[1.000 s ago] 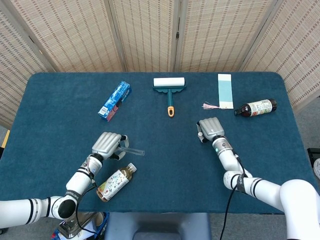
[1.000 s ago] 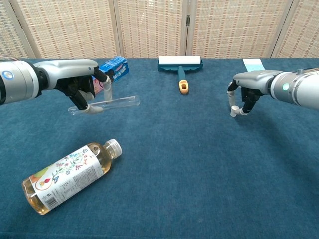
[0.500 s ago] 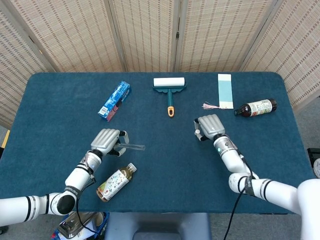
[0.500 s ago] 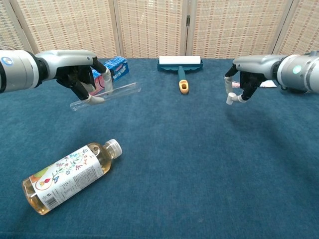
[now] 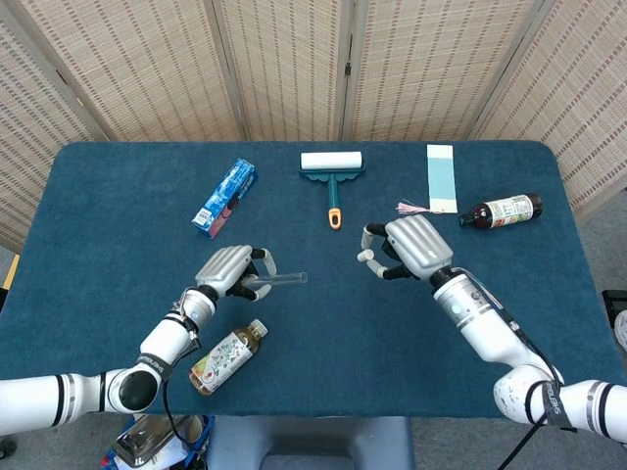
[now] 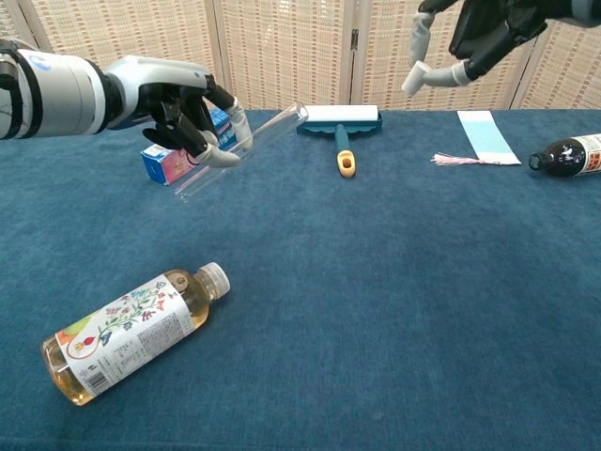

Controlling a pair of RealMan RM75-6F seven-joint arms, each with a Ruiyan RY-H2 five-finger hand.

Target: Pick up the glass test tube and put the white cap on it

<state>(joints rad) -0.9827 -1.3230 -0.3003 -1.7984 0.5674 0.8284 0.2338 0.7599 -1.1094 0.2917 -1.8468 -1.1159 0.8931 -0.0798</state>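
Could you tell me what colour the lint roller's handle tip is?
Orange, on the lint roller; clearest in the chest view.

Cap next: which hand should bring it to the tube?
Probably the right hand. It pinches the cap, raised above the table, while the left hand holds the tube with its open end toward it.

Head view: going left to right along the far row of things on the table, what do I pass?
Blue box → lint roller → pale blue card with its pink tassel → dark bottle lying on its side.
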